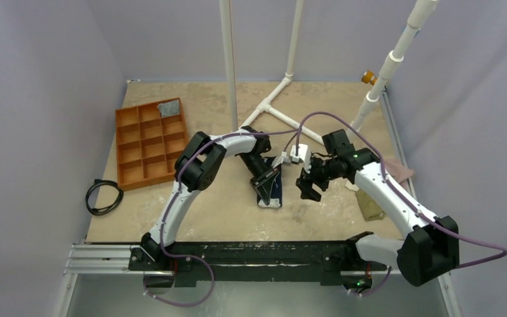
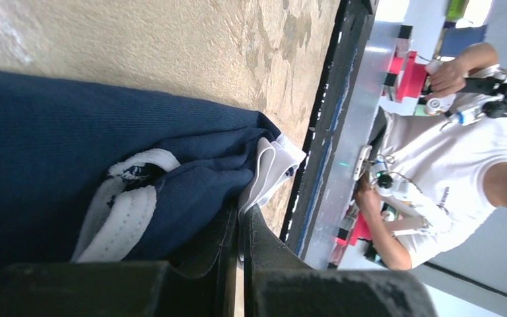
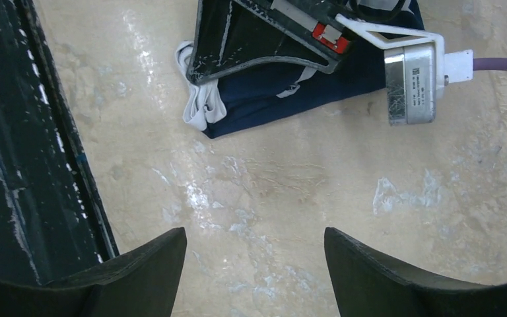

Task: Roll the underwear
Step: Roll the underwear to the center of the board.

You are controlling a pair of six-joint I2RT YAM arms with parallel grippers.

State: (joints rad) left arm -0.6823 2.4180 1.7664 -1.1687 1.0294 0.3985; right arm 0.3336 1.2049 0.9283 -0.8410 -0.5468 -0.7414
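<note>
On the mottled beige table [image 1: 224, 221], walled in pale lilac, an orange compartment tray [image 1: 150, 142] sits well left of the underwear [image 1: 274, 196], soft ribbed navy cloth with white trim. The left gripper [image 2: 241, 212], angled down, pinches its trimmed edge; just right of it the right gripper [image 3: 254, 238] hovers, fingers [image 3: 138, 271] spread.

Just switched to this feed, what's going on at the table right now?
The left arm's gripper is down on the navy-blue cloth underwear with white trim, which lies bunched and partly folded near the middle of the tan table. Its fingers are closed together at the garment's white-trimmed edge, apparently pinching it. The right gripper hangs open beside the garment, above the tabletop, touching nothing. The roll does not look finished.
</note>
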